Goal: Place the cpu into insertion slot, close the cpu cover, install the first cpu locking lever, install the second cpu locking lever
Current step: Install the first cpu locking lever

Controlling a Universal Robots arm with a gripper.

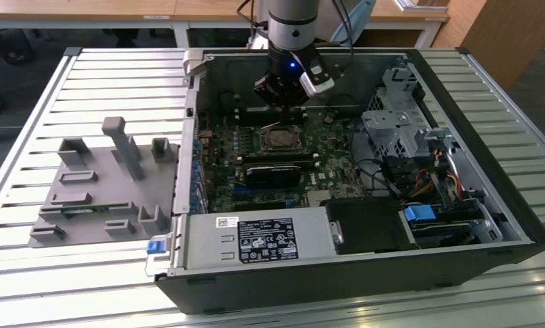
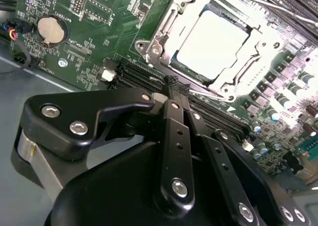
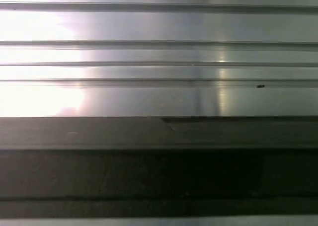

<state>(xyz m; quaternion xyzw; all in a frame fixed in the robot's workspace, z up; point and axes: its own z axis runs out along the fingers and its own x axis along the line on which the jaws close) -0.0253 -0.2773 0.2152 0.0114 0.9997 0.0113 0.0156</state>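
In the second wrist view the cpu (image 2: 211, 42) lies flat in the insertion slot (image 2: 149, 48), its silvery top glaring in the light. The cpu cover (image 2: 166, 27), a thin metal frame, lies down around it. Thin metal lever rods (image 2: 278, 5) run past the socket's far side; whether they are latched I cannot tell. My gripper (image 2: 174, 84) hovers just beside the socket, over the long black slots, its black fingers (image 2: 175, 136) drawn together and shut on nothing. From the exterior view the gripper (image 1: 286, 104) hangs a little above and behind the socket (image 1: 280, 139) on the green board.
The open computer case (image 1: 345, 273) lies on a slatted aluminium table (image 1: 117, 75). A black card (image 1: 274, 174) sits near the socket, with drive cages and cables (image 1: 418, 150) at the exterior view's right. A grey parts fixture (image 1: 99, 184) stands outside the case on the left.
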